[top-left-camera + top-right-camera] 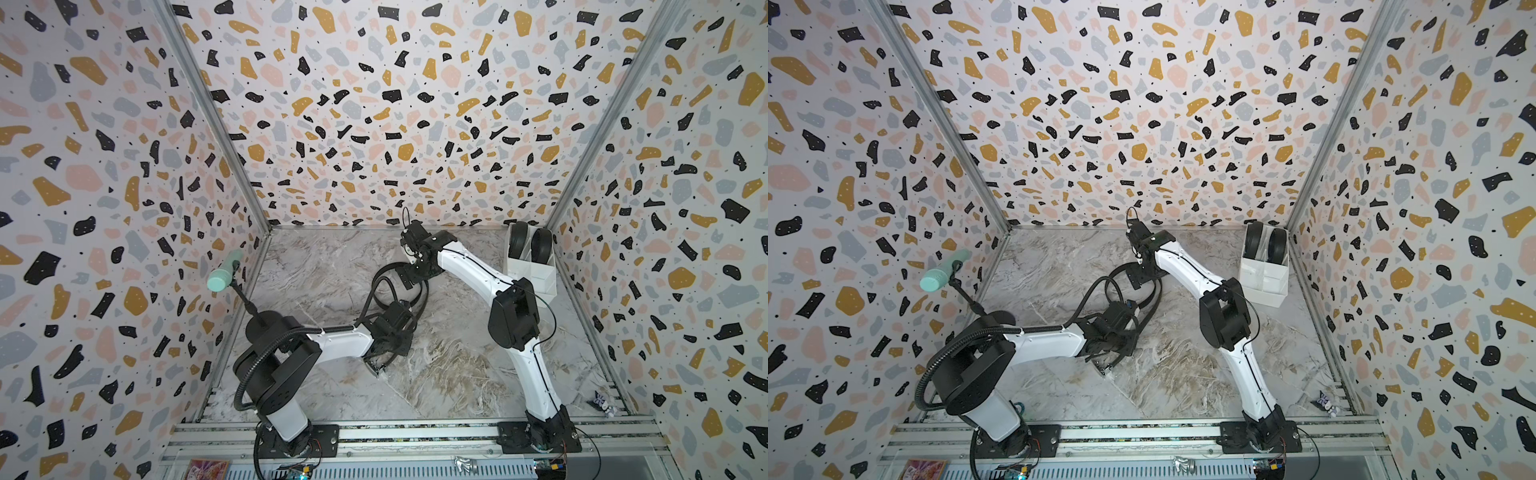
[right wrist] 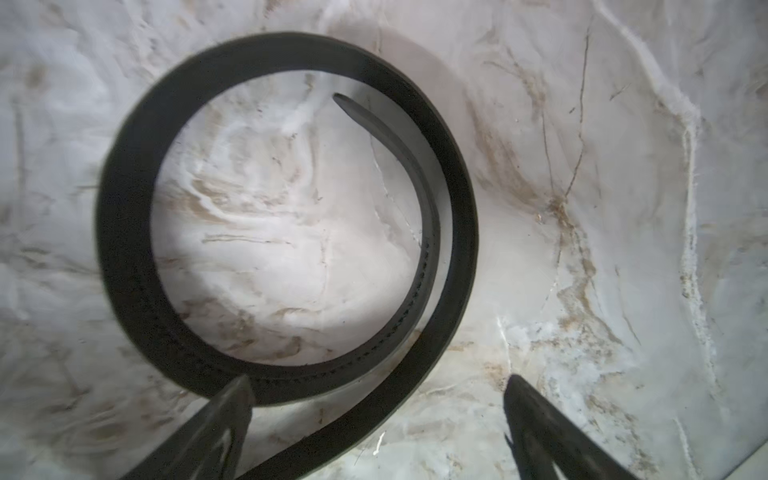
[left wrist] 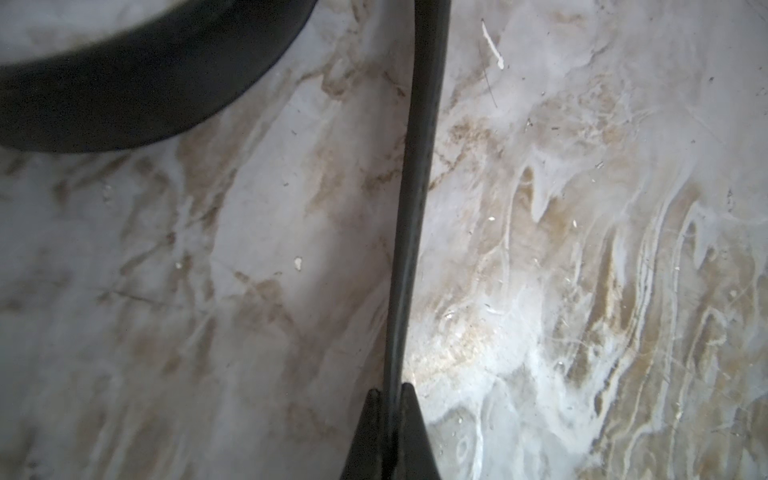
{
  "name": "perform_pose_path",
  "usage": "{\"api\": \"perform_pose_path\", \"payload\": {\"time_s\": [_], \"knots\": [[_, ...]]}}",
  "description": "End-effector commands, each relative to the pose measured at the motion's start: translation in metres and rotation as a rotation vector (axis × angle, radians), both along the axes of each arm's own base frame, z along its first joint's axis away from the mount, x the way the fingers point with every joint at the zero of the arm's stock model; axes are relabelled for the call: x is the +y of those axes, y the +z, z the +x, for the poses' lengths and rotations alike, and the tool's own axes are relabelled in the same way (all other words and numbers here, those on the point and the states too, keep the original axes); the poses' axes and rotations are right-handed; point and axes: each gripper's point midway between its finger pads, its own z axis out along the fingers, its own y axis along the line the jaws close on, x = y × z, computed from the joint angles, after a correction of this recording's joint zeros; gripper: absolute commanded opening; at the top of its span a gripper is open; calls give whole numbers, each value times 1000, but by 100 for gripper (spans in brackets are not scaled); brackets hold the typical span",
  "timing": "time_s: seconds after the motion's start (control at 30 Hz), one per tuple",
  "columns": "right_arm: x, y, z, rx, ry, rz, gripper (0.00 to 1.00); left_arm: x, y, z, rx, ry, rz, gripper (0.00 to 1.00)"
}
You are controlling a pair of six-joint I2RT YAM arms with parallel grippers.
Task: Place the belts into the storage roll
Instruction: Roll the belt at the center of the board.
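— Left arm (image 1: 340, 338) is stretched well apart from the storage roll (image 1: 536, 274), where two coiled belts (image 1: 519, 241) are stood.
— And the third belt (image 2: 124, 249)?
— Laid between them, pinched by the left gripper (image 3: 390, 390); the right gripper (image 2: 379, 379) is spread over its coil.

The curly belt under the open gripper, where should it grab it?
Probably the coil's wall, from straight above: the belt stands on its edge in a loop, so the right gripper can drop one finger inside and one outside, then pinch the strap flat.
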Motion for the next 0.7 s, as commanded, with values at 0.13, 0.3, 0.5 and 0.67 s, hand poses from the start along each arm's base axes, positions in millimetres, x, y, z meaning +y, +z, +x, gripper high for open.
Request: {"api": "perform_pose_path", "payload": {"time_s": [0.13,0.3,0.5,0.67], "knots": [[-32,-48,-5,78,-31,-169,89,41,-32,-22,71,23,171,0],[-57,-58,-17,115,-25,-247,79,57,-32,-17,59,51,223,0],[-84,-57,-37,156,-18,-280,70,85,-31,-3,49,108,306,0],[-98,-61,-56,197,-6,-293,67,109,-32,12,46,147,398,0]]}}
